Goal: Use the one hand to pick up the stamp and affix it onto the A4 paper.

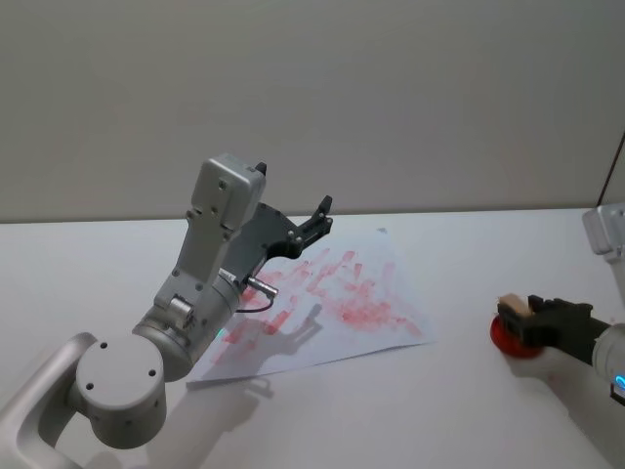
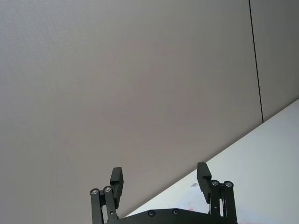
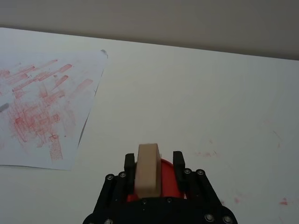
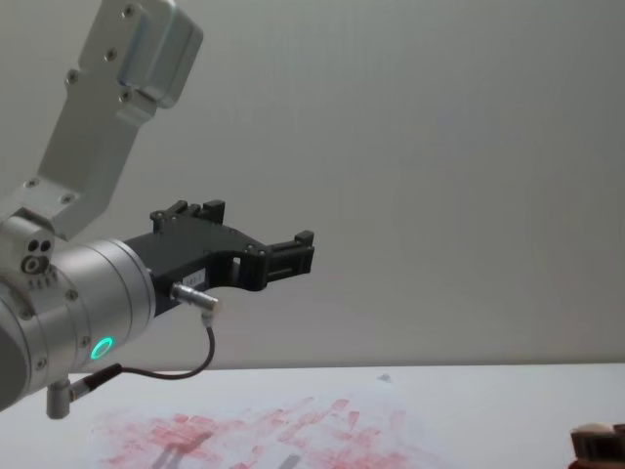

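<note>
**Stamp loose between the fingers over the red pad, paper waiting to the left**

The stamp (image 3: 148,169), a tan wood block, stands upright at the lower centre of the right wrist view, loose between the two black fingers of the right tool (image 3: 153,163), which are partly open around it. Just behind and beneath it sits a red ink pad (image 3: 164,179), so the block is probably placed here to take up ink; I cannot tell whether its face touches the pad. In the head view this group sits at the right edge, on the white table (image 1: 459,391).

Farther off, toward the middle of the head view, the A4 paper (image 1: 391,327) lies flat on the table, well apart from the pad, and is crowded with smeared red-pink marks. A bare patch would suit the next print.

Above the paper's far left part, the left tool (image 1: 320,219) hangs idle in the air, fingers spread and holding nothing, clear of the working side.

No brand, label or legible writing can be made out.
</note>
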